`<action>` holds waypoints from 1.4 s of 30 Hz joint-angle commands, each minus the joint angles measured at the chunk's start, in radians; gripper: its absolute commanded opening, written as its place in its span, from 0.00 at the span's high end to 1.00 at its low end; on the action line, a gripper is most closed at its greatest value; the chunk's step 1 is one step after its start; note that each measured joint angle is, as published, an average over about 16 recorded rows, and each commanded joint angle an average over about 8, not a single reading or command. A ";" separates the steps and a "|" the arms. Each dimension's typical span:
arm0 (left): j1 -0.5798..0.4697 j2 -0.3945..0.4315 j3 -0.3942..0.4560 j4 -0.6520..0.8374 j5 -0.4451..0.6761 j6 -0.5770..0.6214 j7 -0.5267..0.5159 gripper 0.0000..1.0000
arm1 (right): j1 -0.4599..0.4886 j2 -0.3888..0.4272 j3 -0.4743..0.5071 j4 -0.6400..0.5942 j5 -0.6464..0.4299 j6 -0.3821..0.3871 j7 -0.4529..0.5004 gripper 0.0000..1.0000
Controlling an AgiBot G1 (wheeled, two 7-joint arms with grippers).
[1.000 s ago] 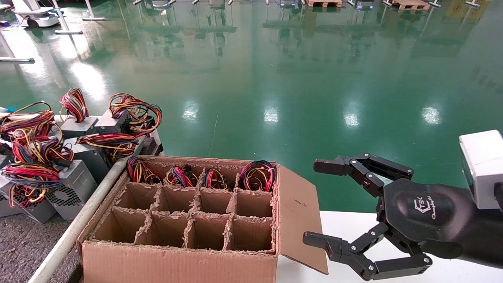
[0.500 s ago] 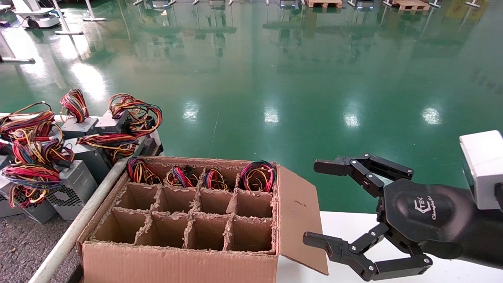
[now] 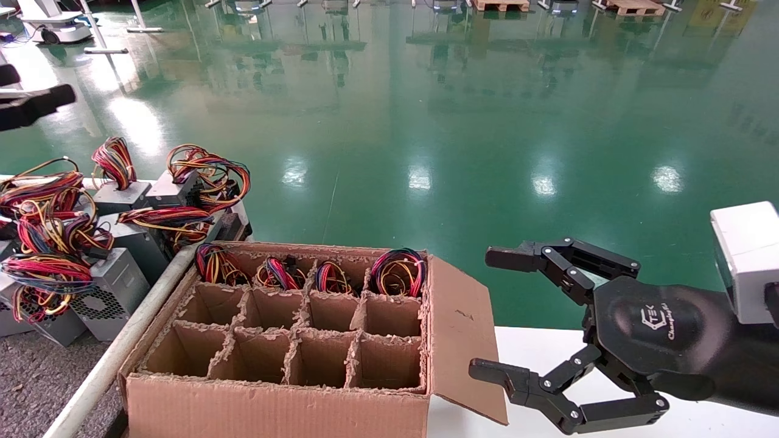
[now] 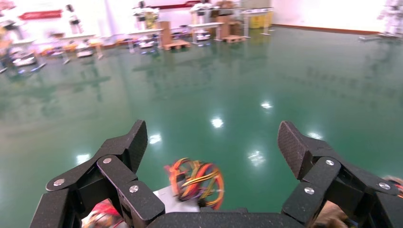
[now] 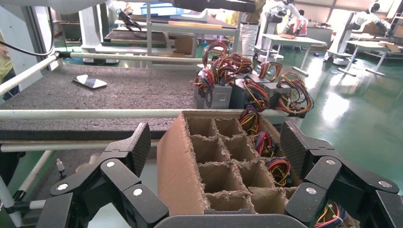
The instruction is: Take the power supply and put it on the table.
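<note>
Beyond the cardboard box [image 3: 280, 340], nothing but shiny green floor [image 3: 426, 121]. Left of the box, the grey desk [image 3: 30, 383], fuzzy on top, with its pale rail [image 3: 122, 344] right against the box's left side. Already crowded there with other power supplies [image 3: 115, 286], silver and full of little holes. Right of the box, under the open flap [image 3: 459, 328], a smooth white desk [image 3: 548, 347].

Just right of that flap, the right gripper [image 3: 493, 313], spread wide and holding nothing. Far off to the left of the box and high up, over the pile, the left gripper [image 3: 36, 100], also spread wide and empty, as seen from its own wrist.

Inside the box, eight near cells bare and four far cells filled. In the far left corner cell, the power supply [image 3: 398, 272], closest to the left gripper, so likely the one to take. Only its wire loop [image 3: 401, 267] sticking up, red, yellow, blue and black; the metal part hidden down in the cell.

Probably heavy for its size, hard and stiff — a metal box. Wires soft and bendy, easy to snag on the ragged cardboard walls. Best to grab low on the wire bundle, or reach in for the metal sides if there is room. Then straight up, slowly, and over to the grey desk.
</note>
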 commanded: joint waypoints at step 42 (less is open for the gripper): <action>0.615 -0.016 -0.073 -0.948 -0.361 0.222 -0.126 0.00 | 0.000 0.000 0.000 0.000 0.000 0.000 0.000 0.00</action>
